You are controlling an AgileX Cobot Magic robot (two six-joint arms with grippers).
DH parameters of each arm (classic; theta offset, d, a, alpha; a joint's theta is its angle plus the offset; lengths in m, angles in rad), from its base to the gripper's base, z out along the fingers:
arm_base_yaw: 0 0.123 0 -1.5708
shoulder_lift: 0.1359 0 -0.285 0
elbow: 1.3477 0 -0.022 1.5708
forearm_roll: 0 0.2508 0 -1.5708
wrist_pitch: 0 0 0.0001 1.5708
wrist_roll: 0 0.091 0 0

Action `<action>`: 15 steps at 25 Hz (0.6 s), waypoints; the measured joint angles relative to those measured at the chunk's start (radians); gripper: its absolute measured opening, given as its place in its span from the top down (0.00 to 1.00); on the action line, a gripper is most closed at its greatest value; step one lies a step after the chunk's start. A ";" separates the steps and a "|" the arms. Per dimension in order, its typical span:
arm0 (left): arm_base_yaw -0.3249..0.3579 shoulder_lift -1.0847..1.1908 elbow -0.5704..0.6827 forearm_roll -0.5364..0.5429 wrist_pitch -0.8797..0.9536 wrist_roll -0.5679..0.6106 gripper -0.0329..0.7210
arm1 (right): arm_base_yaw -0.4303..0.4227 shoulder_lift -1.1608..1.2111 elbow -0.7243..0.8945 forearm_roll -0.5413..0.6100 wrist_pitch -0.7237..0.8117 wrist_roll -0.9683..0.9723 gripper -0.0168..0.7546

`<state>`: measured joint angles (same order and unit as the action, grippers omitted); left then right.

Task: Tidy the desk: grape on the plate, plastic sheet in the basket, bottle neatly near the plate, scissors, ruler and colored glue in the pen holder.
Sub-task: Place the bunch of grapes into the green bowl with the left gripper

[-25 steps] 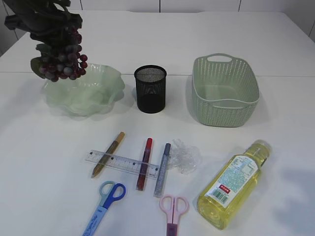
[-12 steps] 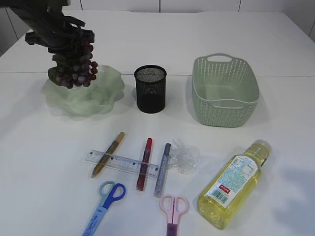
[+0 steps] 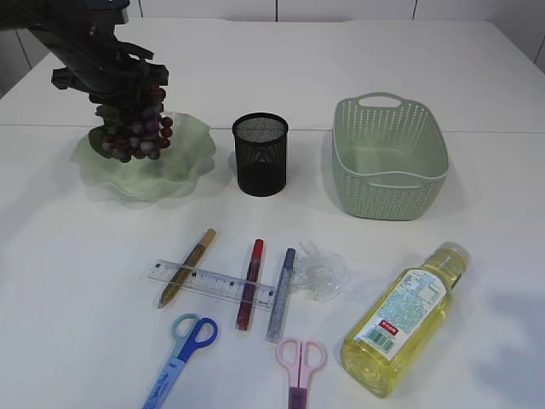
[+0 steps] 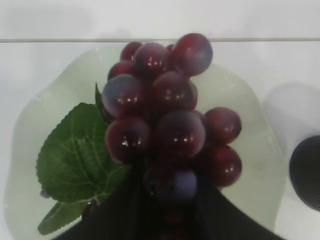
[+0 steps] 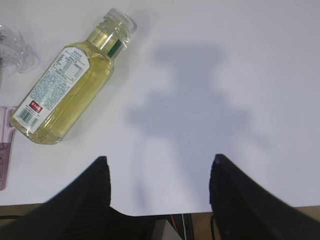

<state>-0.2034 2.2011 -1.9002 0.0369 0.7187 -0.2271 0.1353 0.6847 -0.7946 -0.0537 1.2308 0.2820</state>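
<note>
My left gripper [image 3: 115,81] is shut on the stem end of the dark red grape [image 3: 132,128] bunch, which hangs over the pale green plate [image 3: 187,158]. In the left wrist view the grape [image 4: 165,115] and its leaf fill the frame above the plate [image 4: 240,100]. The black mesh pen holder [image 3: 260,153] and the green basket [image 3: 390,158] stand behind. Ruler [image 3: 213,284], three glue sticks [image 3: 250,283], crumpled plastic sheet [image 3: 319,271], blue scissors [image 3: 180,349], pink scissors [image 3: 300,365] and the lying yellow bottle [image 3: 407,317] are in front. My right gripper [image 5: 157,167] is open over bare table, right of the bottle [image 5: 70,85].
The pen holder [image 4: 306,172] shows at the right edge of the left wrist view, close to the plate. The table's near edge runs just under my right gripper's fingers. The ruler lies across the glue sticks.
My left gripper has carried the grape bunch rightward and down, from the plate's left rim to over the plate. The right gripper has not moved.
</note>
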 joint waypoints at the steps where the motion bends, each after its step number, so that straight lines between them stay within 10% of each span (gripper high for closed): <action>1: 0.000 0.000 0.000 -0.004 0.000 0.000 0.74 | 0.000 0.000 0.000 0.000 0.000 0.000 0.34; 15: 0.000 0.000 0.000 -0.008 0.000 0.000 0.62 | 0.000 0.000 0.000 -0.002 0.000 0.000 0.34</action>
<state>-0.2034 2.2011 -1.9002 0.0285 0.7187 -0.2271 0.1353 0.6847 -0.7946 -0.0553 1.2308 0.2820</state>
